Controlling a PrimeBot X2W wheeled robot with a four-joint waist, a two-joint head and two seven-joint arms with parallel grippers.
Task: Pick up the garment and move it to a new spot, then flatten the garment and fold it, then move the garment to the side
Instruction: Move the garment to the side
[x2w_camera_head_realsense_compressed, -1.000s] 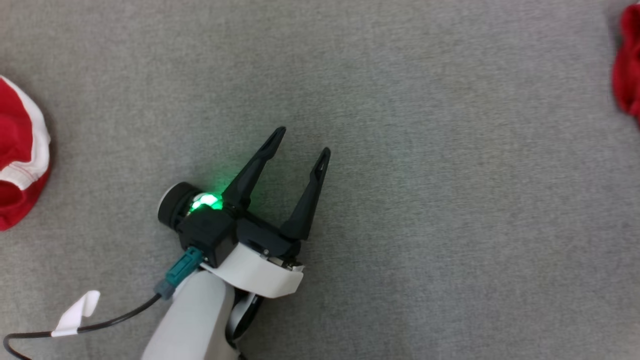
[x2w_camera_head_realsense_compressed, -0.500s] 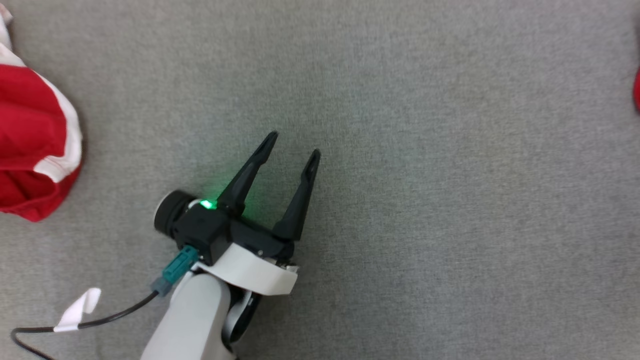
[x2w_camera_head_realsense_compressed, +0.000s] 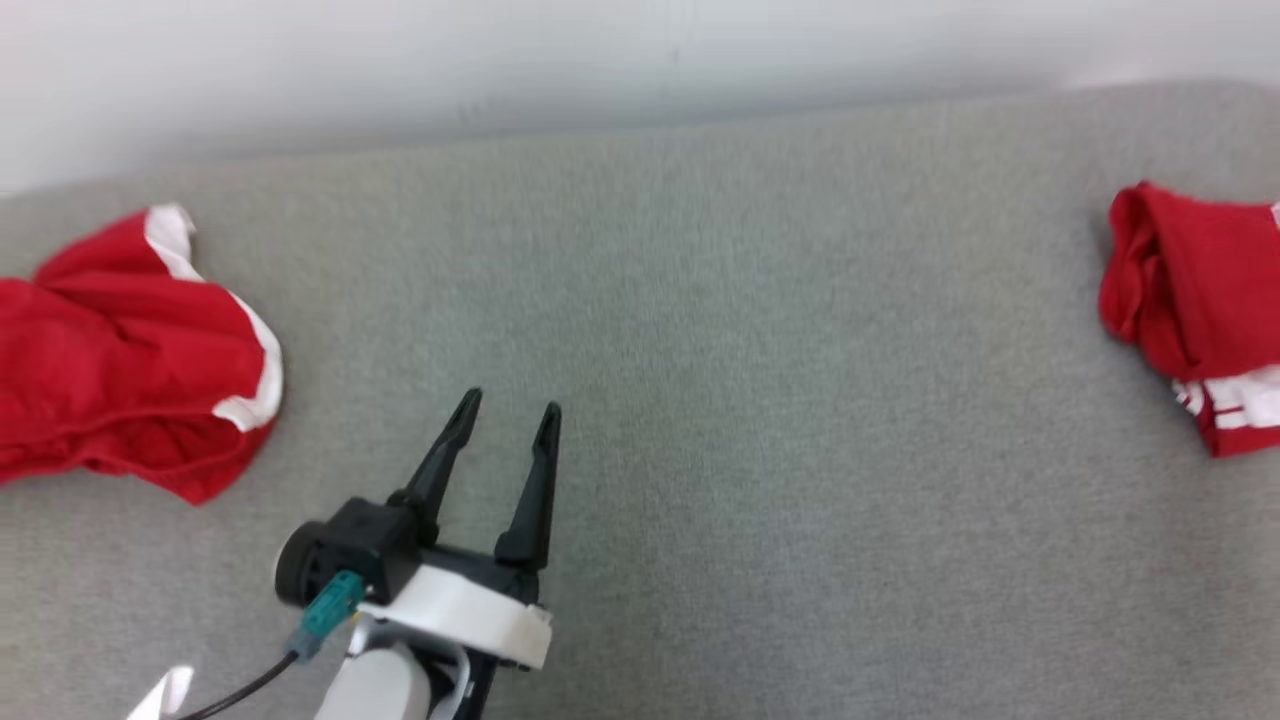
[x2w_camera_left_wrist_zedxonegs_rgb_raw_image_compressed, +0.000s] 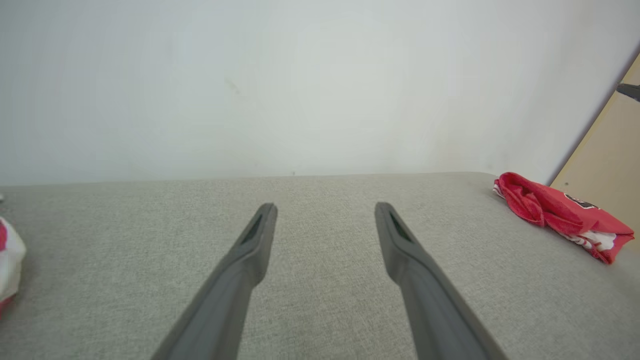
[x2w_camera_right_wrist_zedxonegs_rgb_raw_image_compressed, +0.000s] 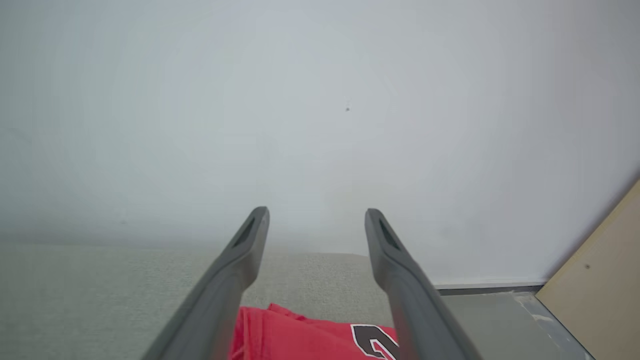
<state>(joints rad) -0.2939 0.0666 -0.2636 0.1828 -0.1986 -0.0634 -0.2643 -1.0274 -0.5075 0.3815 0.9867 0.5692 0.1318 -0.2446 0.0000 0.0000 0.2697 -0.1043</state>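
Holds the left gripper (x2w_camera_head_realsense_compressed: 511, 403) above the grey cloth surface (x2w_camera_head_realsense_compressed: 780, 400) at 7 o'clock in the head view, fingers aimed toward 12, moderately parted, gripping nothing. Poises the right gripper (x2w_camera_right_wrist_zedxonegs_rgb_raw_image_compressed: 316, 213), likewise parted and empty, over a bundled red garment (x2w_camera_head_realsense_compressed: 1190, 290) at 3 o'clock, cropped by the frame edge. Faces a second red garment (x2w_camera_head_realsense_compressed: 120, 350) crumpled at 9 o'clock, also partly cropped
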